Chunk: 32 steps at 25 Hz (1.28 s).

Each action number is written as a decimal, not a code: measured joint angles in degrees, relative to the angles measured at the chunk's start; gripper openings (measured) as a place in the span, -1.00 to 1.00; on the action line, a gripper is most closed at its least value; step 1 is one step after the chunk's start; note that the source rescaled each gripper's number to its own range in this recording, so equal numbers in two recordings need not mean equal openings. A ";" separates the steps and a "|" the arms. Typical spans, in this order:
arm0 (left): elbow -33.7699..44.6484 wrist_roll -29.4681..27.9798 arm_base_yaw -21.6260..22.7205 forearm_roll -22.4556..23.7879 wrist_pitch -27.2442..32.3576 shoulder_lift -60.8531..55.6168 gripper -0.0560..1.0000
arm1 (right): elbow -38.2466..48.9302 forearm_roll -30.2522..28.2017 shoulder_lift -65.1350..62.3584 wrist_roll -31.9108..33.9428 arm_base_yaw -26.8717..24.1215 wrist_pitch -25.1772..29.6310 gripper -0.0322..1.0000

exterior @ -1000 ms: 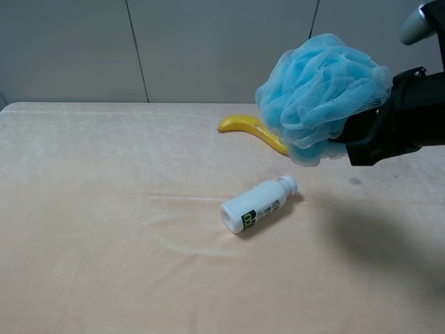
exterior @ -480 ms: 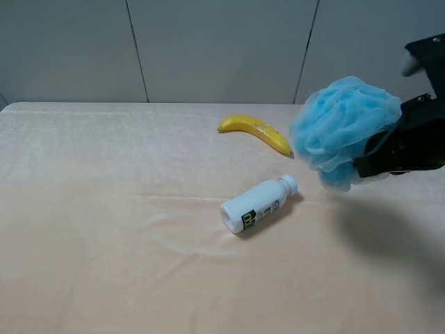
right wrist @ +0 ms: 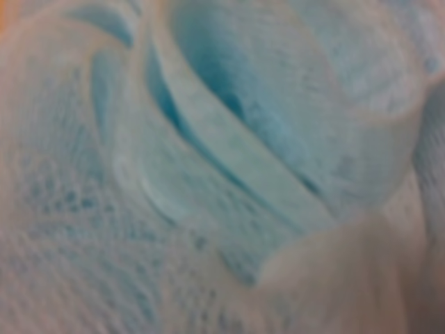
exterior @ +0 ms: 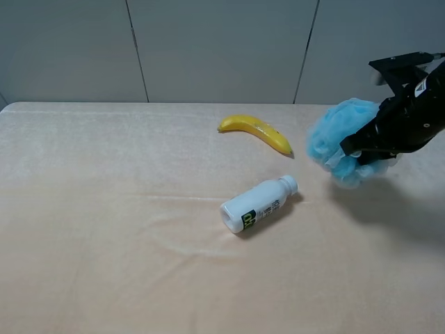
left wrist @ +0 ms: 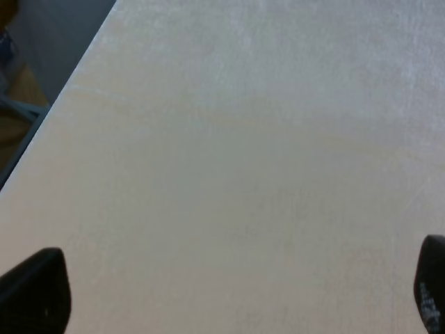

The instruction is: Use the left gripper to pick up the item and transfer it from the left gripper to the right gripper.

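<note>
Exterior high: pouf [exterior: 332, 139] clenched in right claw [exterior: 363, 149], nr banana [exterior: 256, 131] & bottle [exterior: 257, 204]; left claw [left wrist: 233, 289] agape

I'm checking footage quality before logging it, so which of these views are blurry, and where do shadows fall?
Right wrist view: badly out of focus, filled by the light-blue bath pouf. Left wrist view: mildly soft, even light on the table, the left hand showing only dark fingertips at the frame edges. Exterior high view: sharp, with a soft shadow on the table beneath the bath pouf.
</note>
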 joint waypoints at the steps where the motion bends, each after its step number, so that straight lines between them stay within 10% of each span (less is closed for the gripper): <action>1: 0.00 0.00 0.00 0.00 0.00 0.00 0.98 | -1.07 0.00 1.64 0.14 -1.35 0.06 -0.94; 15: 0.00 0.00 0.00 0.01 0.00 0.00 0.98 | -5.78 0.00 16.44 1.85 -9.74 -1.16 -0.93; 21: 0.00 0.00 0.00 0.06 0.00 0.00 0.98 | -5.84 0.58 16.91 4.45 -9.85 -1.10 0.78; 32: 0.00 0.00 0.00 0.06 0.00 0.00 0.98 | -14.93 1.32 9.95 4.61 -9.85 15.64 1.00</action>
